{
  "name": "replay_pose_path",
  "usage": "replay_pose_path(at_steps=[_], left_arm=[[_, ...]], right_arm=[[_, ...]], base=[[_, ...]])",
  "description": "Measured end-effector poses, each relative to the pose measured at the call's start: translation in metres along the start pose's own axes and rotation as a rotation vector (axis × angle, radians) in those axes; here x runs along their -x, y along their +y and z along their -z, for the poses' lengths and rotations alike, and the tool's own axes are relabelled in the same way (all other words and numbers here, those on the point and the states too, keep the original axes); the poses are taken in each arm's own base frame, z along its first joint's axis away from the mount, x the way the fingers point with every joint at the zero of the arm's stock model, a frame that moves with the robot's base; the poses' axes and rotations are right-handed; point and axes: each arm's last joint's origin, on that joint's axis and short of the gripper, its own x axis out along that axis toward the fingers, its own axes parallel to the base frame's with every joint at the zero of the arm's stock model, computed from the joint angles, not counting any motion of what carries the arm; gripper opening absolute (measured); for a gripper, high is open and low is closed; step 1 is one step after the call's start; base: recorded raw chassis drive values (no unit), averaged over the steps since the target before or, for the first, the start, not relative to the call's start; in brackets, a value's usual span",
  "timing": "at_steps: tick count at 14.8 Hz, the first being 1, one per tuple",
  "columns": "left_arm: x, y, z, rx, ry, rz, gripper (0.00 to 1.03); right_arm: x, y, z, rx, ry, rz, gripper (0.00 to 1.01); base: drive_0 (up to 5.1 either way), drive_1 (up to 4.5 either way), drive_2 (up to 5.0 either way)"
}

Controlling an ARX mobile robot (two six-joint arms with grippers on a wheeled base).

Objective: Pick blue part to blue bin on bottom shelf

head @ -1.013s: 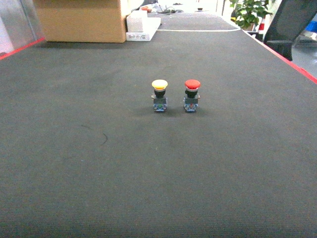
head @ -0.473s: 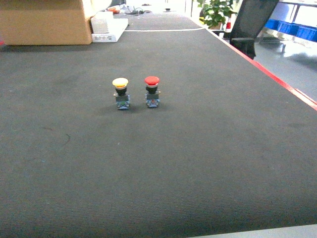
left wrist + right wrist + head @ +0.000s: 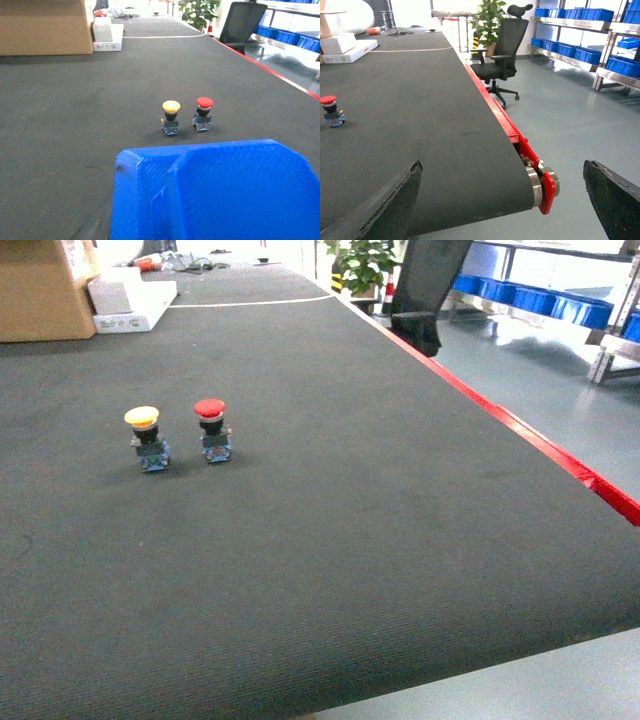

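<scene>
Filling the left wrist view, a blue bin (image 3: 215, 192); right jaws spread wide, left jaws unseen.

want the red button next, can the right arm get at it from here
Probably yes. The right end effector is open and empty, and only bare belt lies between it and the red button; the yellow button stands on its far side.

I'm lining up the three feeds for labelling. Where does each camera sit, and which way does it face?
Head: on the robot, slanting down the belt; no robot parts visible.
Left wrist: low, over a blue part, facing down the belt.
Right wrist: between open fingers, facing the belt's red edge, office chair.
All share the red button.
</scene>
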Motion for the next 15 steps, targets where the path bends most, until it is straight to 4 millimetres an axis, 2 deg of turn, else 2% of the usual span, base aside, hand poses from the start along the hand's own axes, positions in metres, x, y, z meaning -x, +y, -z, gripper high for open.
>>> replay_pose_path(at_steps=[15], left_arm=[[0.0,0.0,0.0,0.0,0.0,0.0,0.44]], right_arm=[[0.0,0.0,0.0,0.0,0.0,0.0,0.98]], base=[[-1.6,-1.61,-1.6]])
